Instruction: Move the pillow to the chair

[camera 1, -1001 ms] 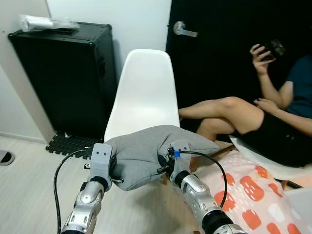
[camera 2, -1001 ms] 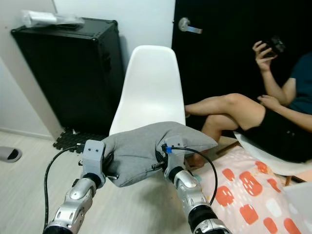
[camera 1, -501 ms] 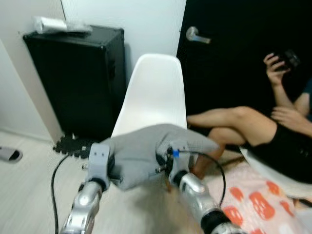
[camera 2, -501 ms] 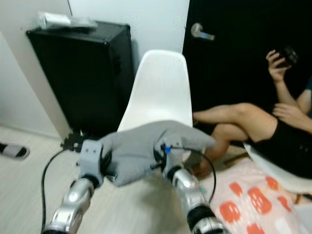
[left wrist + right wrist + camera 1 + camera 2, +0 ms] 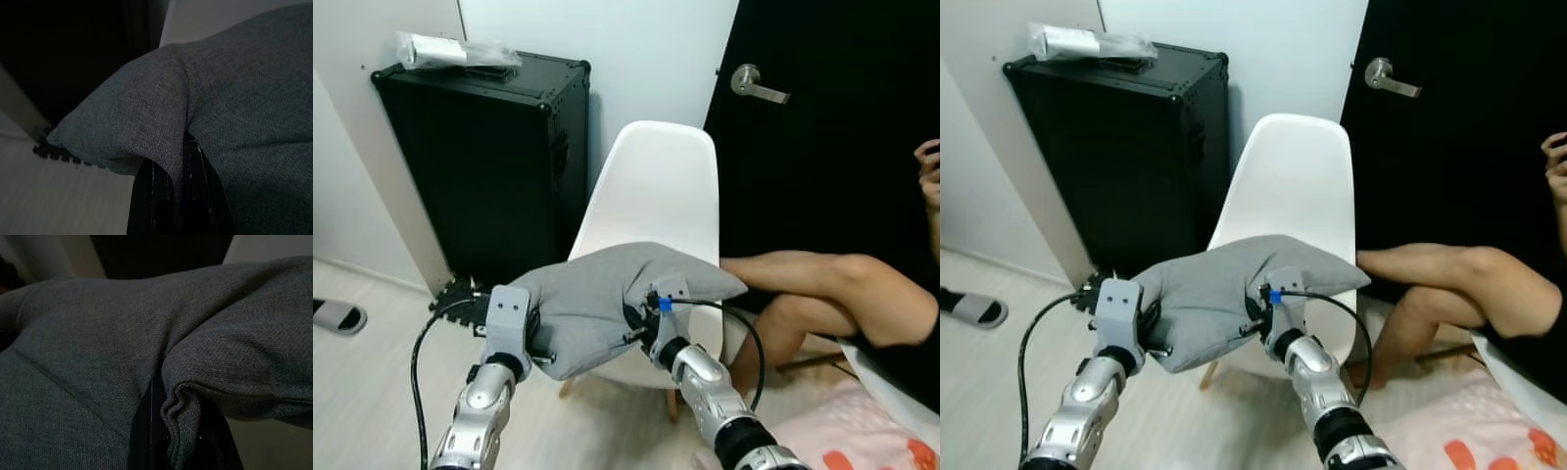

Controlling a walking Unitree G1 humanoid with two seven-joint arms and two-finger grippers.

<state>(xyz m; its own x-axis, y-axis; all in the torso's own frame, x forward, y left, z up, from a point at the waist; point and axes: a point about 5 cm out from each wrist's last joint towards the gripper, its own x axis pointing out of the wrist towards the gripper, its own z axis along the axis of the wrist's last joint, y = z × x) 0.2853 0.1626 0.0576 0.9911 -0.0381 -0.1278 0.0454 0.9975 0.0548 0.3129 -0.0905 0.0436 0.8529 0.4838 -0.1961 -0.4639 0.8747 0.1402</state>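
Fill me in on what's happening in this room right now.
The robot is carrying a grey pillow with both arms, the left gripper and the right gripper each clamped on a fold of the fabric. It holds the pillow in the air in front of a white chair, whose seat is just behind and below it. The pillow has not been set down yet. A person sits to the right, by a black door.
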